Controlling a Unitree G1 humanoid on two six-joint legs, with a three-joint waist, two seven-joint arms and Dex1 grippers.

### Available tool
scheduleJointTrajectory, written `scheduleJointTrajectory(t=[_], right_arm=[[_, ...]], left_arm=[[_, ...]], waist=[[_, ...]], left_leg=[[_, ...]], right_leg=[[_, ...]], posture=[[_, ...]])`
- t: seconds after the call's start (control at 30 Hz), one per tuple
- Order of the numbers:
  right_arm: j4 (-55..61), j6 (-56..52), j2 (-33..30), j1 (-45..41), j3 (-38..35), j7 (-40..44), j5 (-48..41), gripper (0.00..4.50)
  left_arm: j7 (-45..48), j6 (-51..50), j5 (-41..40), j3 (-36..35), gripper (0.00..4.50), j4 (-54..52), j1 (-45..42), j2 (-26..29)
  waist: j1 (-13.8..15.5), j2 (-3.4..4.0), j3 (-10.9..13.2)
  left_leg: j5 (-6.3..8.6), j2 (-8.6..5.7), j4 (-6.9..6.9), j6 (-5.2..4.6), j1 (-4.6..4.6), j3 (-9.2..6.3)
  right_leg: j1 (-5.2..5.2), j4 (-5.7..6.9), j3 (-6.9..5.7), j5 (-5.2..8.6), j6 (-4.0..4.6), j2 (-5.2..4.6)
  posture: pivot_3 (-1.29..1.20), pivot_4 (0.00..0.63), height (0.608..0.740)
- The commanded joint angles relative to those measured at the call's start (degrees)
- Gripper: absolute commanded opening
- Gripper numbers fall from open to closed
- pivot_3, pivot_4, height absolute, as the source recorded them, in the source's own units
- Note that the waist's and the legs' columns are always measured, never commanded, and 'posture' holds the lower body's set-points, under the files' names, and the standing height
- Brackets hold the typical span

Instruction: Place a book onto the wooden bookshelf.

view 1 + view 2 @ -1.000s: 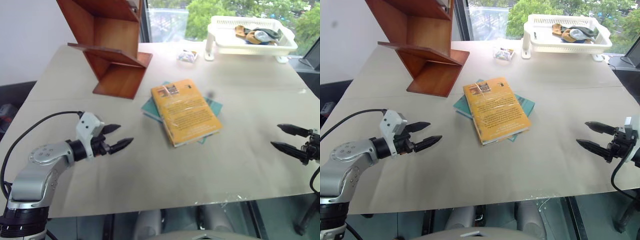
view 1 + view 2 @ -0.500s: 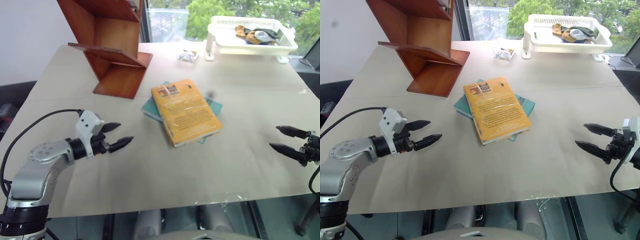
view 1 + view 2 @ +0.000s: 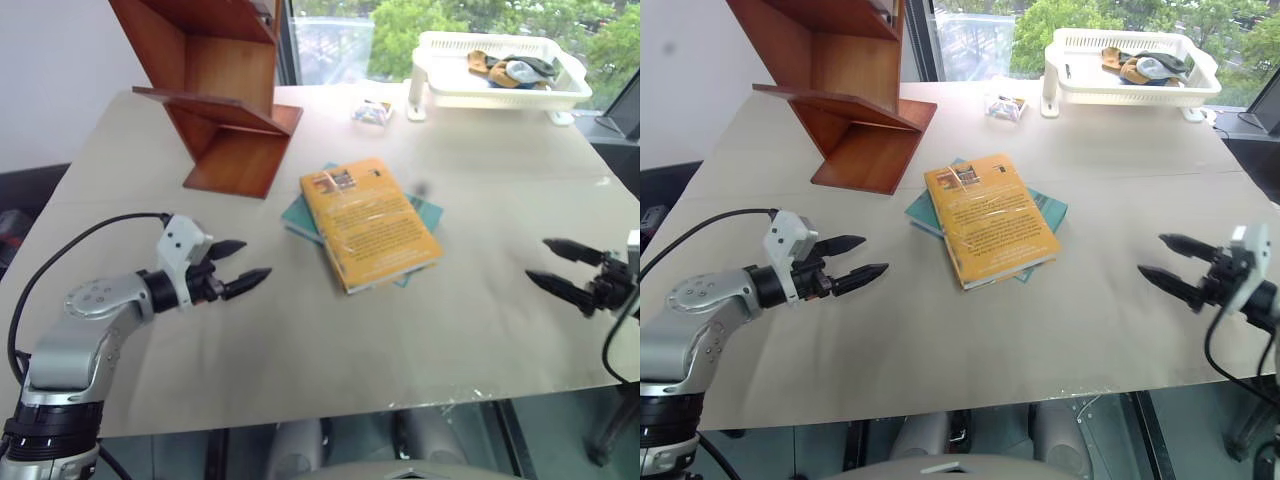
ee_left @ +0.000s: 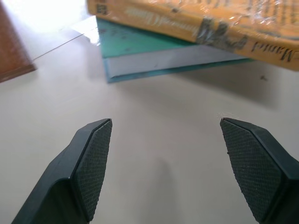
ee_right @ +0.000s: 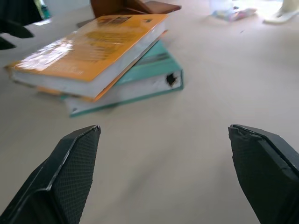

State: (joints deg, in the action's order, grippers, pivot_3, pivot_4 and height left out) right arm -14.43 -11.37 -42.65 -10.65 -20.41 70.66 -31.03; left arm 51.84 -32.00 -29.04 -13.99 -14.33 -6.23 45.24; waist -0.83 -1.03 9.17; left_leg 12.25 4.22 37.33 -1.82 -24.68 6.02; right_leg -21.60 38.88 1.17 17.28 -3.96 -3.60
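Note:
An orange-yellow book (image 3: 371, 222) lies flat at the table's middle, on top of a teal book (image 3: 428, 213). The reddish-brown wooden bookshelf (image 3: 215, 95) stands at the far left of the table. My left gripper (image 3: 245, 266) hovers open to the left of the books, pointing at them, with nothing between its fingers. Off to the books' right, my right gripper (image 3: 545, 260) is open and empty too, aimed back toward them. The left wrist view shows the orange book's spine (image 4: 196, 23) above the teal book (image 4: 154, 51); the right wrist view shows both books (image 5: 98, 51) ahead.
A white plastic basket tray (image 3: 500, 70) holding several small items stands at the far right corner. A small clear packet (image 3: 373, 111) lies between it and the bookshelf. Bare beige tabletop (image 3: 330, 340) surrounds the books up to the near edge.
My right gripper has moved in from the right edge toward the books. The left gripper has barely shifted. Books and shelf are as before.

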Motion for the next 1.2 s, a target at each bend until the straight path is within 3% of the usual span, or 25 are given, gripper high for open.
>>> scheduleJointTrajectory(t=[0.03, 0.3, 0.53, 0.77, 1.2], right_arm=[[-0.96, 0.29, 1.37, -4.79, 2.31, -4.57, 2.54, 4.50], [-24.33, 7.07, 10.38, -27.28, 9.99, -9.54, 10.92, 4.50], [-42.40, 15.69, 15.84, -39.52, 12.85, -11.29, 16.77, 4.50], [-50.49, 25.39, 19.38, -44.44, 16.06, -11.85, 22.82, 4.50], [-50.08, 27.78, 25.29, -45.87, 16.52, -6.87, 23.28, 4.50]], left_arm=[[2.99, 0.64, -2.77, -2.40, 3.94, -0.94, -2.01, 1.83], [9.59, 0.12, -4.70, -4.31, 3.94, 0.37, -5.86, 9.65], [11.72, -1.69, -6.97, -9.14, 3.94, -3.06, -3.05, 12.98], [12.91, -4.54, -9.33, -15.32, 3.94, -6.22, 2.27, 15.25], [10.16, -4.66, -9.74, -13.95, 3.94, -7.57, 4.60, 13.11]], waist=[[0.06, 0.00, 0.00], [-0.29, 0.08, 0.11], [-0.07, 0.08, 0.18], [-0.49, 0.08, 0.22], [-1.71, 0.10, 0.23]], left_leg=[[0.00, 0.00, 0.00, 0.00, 0.00, 0.01], [-0.07, 0.00, -0.05, 0.11, -0.02, 0.26], [-0.15, 0.01, -0.13, 0.26, -0.13, 0.37], [-0.15, 0.03, -0.16, 0.27, -0.07, 0.39], [-0.15, 0.04, -0.15, 0.28, -0.05, 0.38]], right_leg=[[0.00, 0.00, 0.00, 0.00, 0.00, 0.00], [-0.07, -0.02, 0.02, 0.00, 0.02, 0.02], [-0.13, -0.21, 0.04, 0.01, 0.03, 0.00], [-0.12, -0.19, 0.04, 0.01, 0.03, -0.01], [-0.12, -0.05, 0.02, 0.01, 0.03, -0.03]], posture=[[0.00, 0.150, 0.740], [0.00, 0.150, 0.740], [0.00, 0.150, 0.740], [0.00, 0.150, 0.740], [0.00, 0.150, 0.740]])
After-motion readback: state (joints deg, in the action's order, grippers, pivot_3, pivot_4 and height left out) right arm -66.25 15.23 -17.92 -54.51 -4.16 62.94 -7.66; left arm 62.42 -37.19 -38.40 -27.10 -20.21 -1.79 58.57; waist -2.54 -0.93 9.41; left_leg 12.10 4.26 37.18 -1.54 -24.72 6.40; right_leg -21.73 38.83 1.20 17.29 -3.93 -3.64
